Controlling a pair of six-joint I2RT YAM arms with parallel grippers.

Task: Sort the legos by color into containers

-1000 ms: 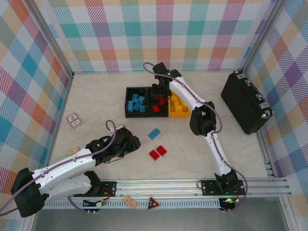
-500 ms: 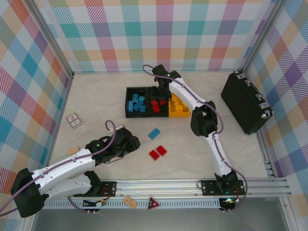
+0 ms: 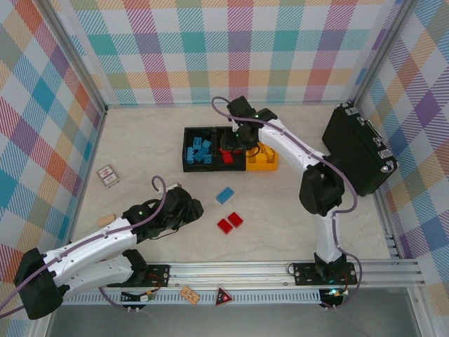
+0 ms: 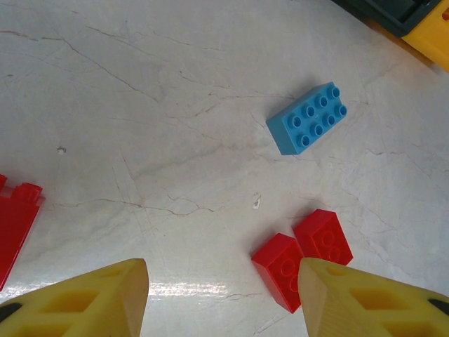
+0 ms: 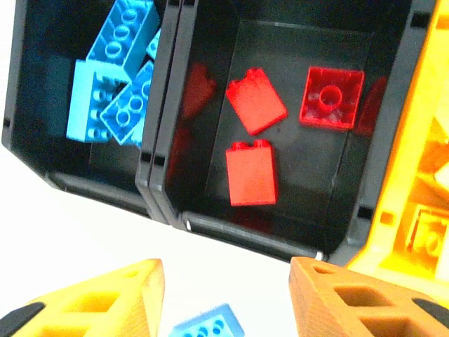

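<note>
Bare bench lies open left of the bins and along the far wall. The right arm hangs over the bins and the gap to the case. Loose bricks dot the near middle.

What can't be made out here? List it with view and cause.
1. Yellow bin, right wrist view: cut off by the right edge, contents mostly out of frame.
2. Middle bin, top view: the right gripper covers part of it.
3. Red brick, left wrist view: cut by the left edge, shape unclear.
4. Blue brick, right wrist view: cut by the bottom edge.
</note>
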